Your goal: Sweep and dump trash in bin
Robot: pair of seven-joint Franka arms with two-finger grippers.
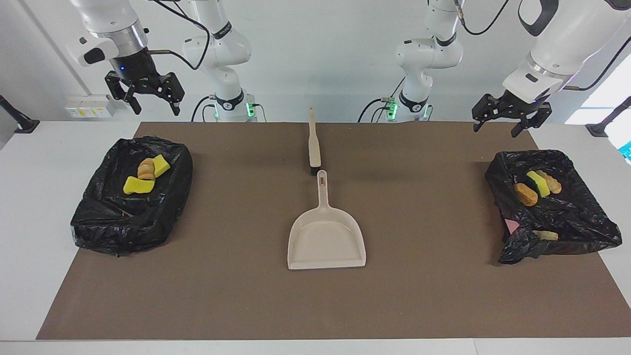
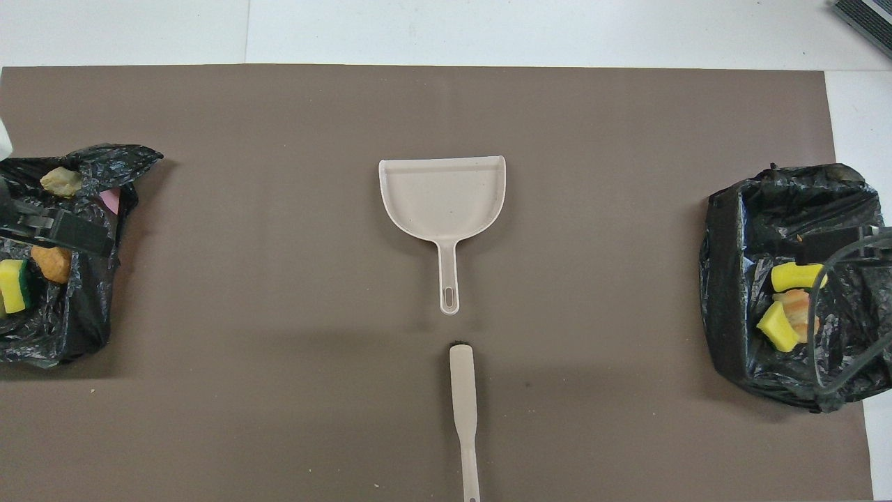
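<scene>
With all the trash (image 1: 145,176) already lying in the two black bins (image 1: 98,231) at the tabletop's ends, the left gripper (image 1: 504,118) and right gripper (image 1: 146,96), both spread and empty, need only retreat without snagging a liner.

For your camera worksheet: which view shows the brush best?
The overhead view: the brush lies lengthwise, its dark bristles toward the dustpan handle. In the facing view it looks shorter and slimmer, yet whole.
</scene>
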